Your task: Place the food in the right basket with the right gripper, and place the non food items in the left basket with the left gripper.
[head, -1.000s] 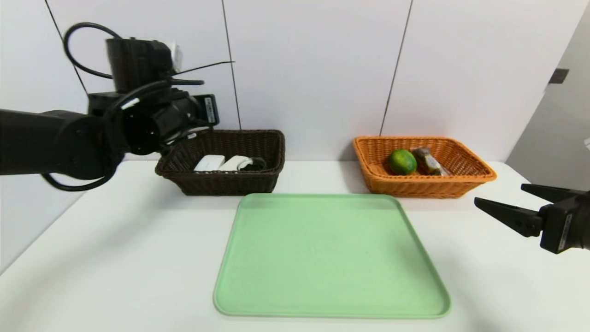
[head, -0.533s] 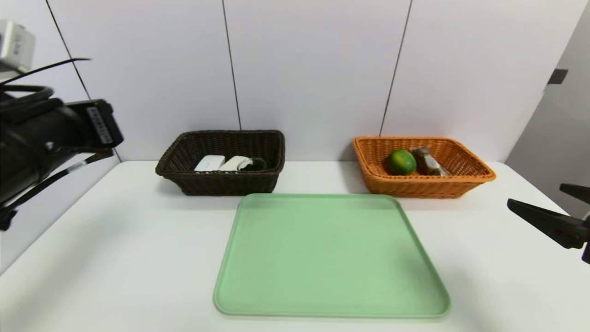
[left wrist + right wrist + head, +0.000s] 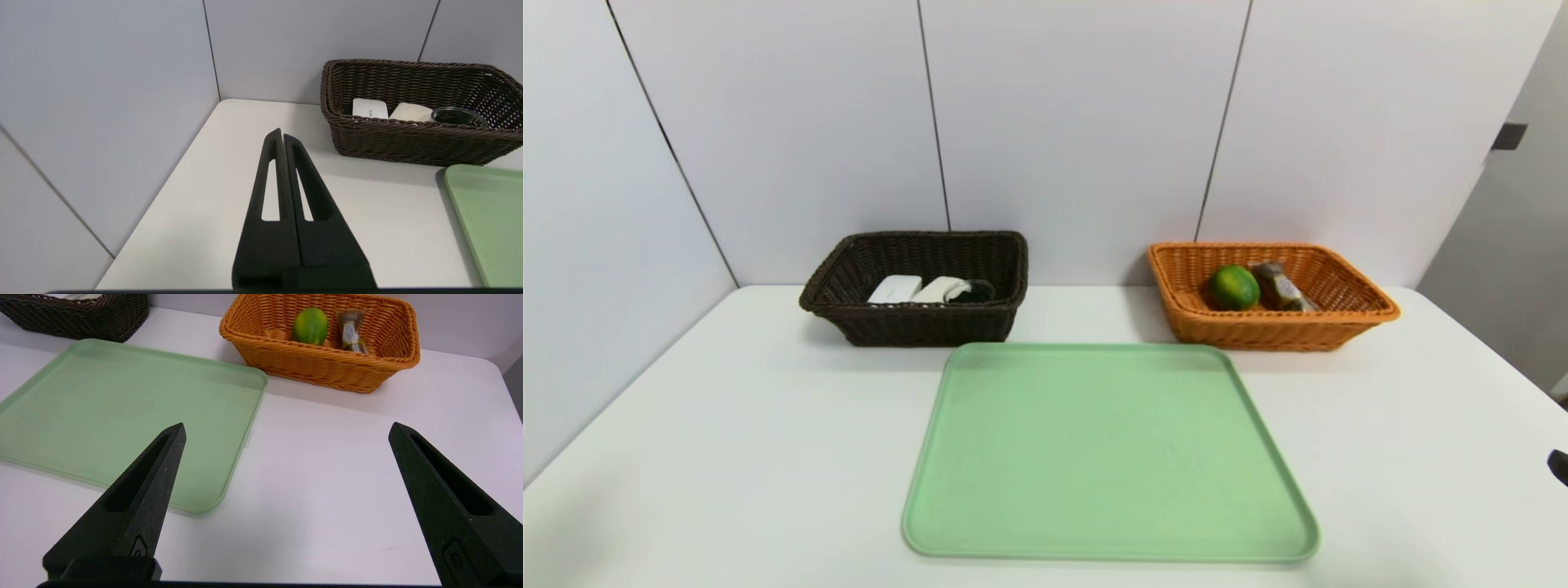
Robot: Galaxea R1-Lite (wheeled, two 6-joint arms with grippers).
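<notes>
Baskets hold sorted goods, both grippers away

Lime (image 3: 1234, 287) and wrapped chocolates (image 3: 1283, 287) lie side by side in the orange basket (image 3: 1274, 327), on the right behind the green tray (image 3: 1107, 457). The dark brown basket (image 3: 923, 322), on the left, holds a white case (image 3: 896, 289), a small white bar (image 3: 938, 289) and a clear cup (image 3: 977, 291). The left gripper (image 3: 282, 132) is over the table's left side, its jaws closed together with nothing between them. The right gripper (image 3: 287, 426) is over the table (image 3: 768, 441) on the right side, jaws wide apart and holding nothing.
</notes>
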